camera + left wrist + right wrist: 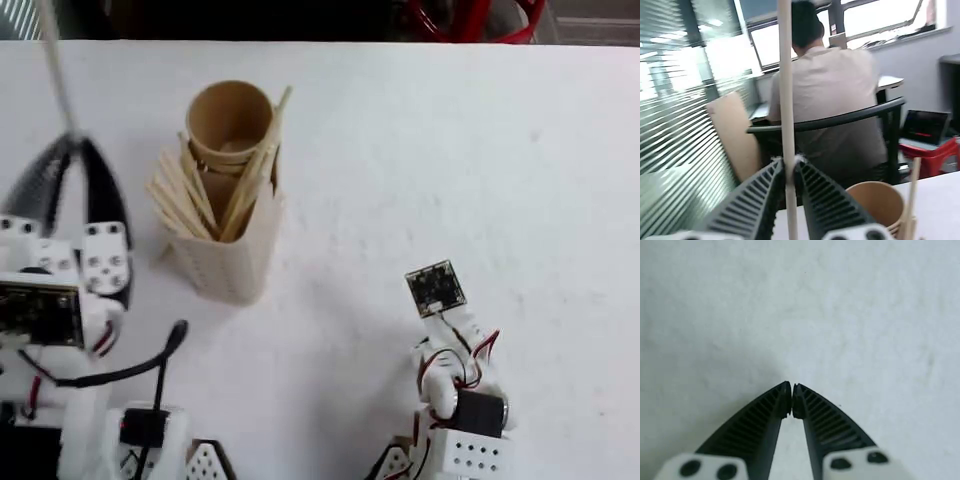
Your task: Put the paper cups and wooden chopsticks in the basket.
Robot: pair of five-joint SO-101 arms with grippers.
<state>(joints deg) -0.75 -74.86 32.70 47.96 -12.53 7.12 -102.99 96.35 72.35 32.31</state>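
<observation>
The left hand (789, 167) is clamped on an upright chopstick (785, 75), near the basket (235, 262) holding paper cups (229, 122) and other chopsticks (190, 195). The right hand (791, 400) is pressed together above the white surface (865, 315).

White table top (480, 150), matt, evenly lit. Beyond it: bright daylit windows (880, 17), slatted blinds (670, 115) along one side, a grey wall (920, 65), a black-backed chair (840, 119) drawn up to a desk (890, 81), a tan board (732, 132) standing beside the chair, and a red plastic chair (935, 155).
</observation>
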